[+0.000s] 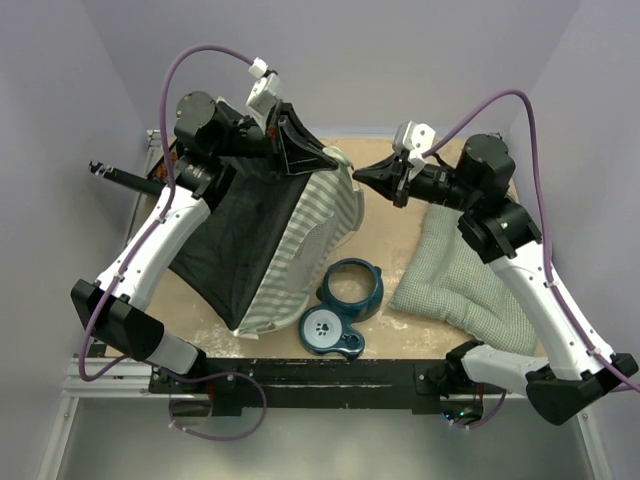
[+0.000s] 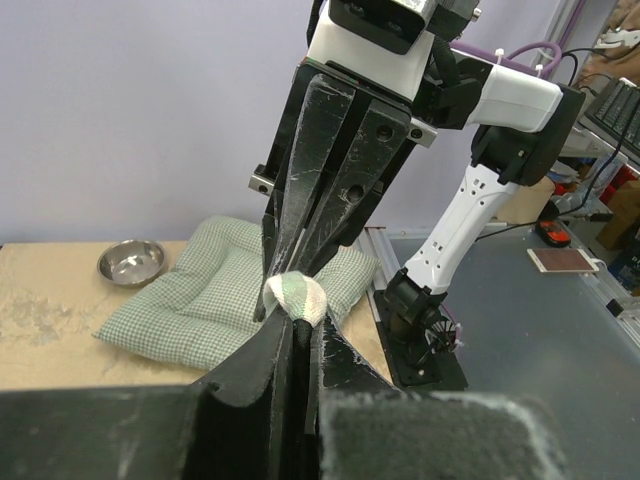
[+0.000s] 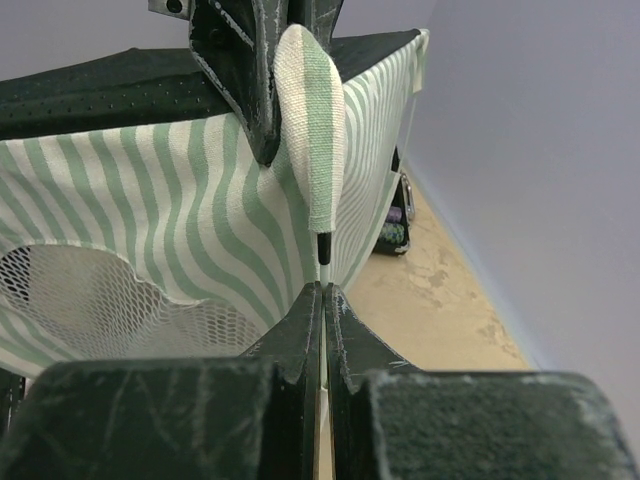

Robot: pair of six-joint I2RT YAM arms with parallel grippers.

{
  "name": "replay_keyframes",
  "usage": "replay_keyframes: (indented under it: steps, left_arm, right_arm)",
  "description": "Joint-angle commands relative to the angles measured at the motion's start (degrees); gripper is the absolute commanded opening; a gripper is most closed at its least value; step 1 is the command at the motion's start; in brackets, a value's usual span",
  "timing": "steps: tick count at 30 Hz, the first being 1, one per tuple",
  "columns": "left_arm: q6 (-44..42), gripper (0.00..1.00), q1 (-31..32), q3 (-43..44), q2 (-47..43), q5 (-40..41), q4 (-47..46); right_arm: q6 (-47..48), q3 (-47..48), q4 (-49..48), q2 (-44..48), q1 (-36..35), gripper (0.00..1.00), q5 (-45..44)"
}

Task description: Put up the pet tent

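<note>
Left claw is clamped tight on the top corner of the pet tent at the far side of the tabletop, holding that corner up off the surface. In the left wrist view its fingers pinch a rounded green-and-white striped fabric tip.

The tent hangs from that corner toward near-left. The black floor panel is on the left. The striped wall with its white mesh patch is on the right. The lower edge rests on the tabletop.

The teal double bowl stand sits just right of the tent's near edge. Touching or a hair apart, can't tell.

Right claw points left at the left claw, tips almost meeting. Its jaws are fully closed on a thin white pole that runs into the same striped tip, clear in the right wrist view.

The green checked cushion lies flat on the right side of the tabletop, partly under the right arm and apart from the tent. A small steel bowl sits just beside the cushion, seen in the left wrist view only.
</note>
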State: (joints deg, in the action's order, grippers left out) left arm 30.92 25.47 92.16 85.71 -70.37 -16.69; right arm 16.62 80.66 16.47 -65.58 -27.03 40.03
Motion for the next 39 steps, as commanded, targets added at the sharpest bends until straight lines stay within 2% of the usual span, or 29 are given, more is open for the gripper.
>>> replay_keyframes:
  steps: [1, 15, 26, 35, 39]
  left_arm:
    - [1.4, 0.0, 0.0, 4.1, -2.6, 2.0, -9.2]
    - [0.7, 0.0, -0.1, -2.3, -3.9, 1.2, -9.6]
    - [-5.2, 0.0, -0.2, -3.0, -2.7, 4.7, -2.1]
    - [-7.7, 0.0, 0.3, -4.5, -3.0, 1.4, -0.2]
    - [-11.3, 0.0, 1.0, -4.5, -3.2, 1.2, 3.8]
  right_arm:
    - [0.2, -0.9, 6.4, -2.2, -0.6, 0.0, -0.4]
    - [-0.4, 1.8, 6.6, -2.2, -0.7, 0.0, 1.1]
    - [0.1, 1.9, 6.9, -0.6, -1.2, 0.0, 4.1]
    - [-1.4, 3.1, 5.5, -1.1, -1.2, 0.0, 2.9]
    - [-1.4, 3.9, 5.4, -1.9, -1.3, 0.0, 2.5]
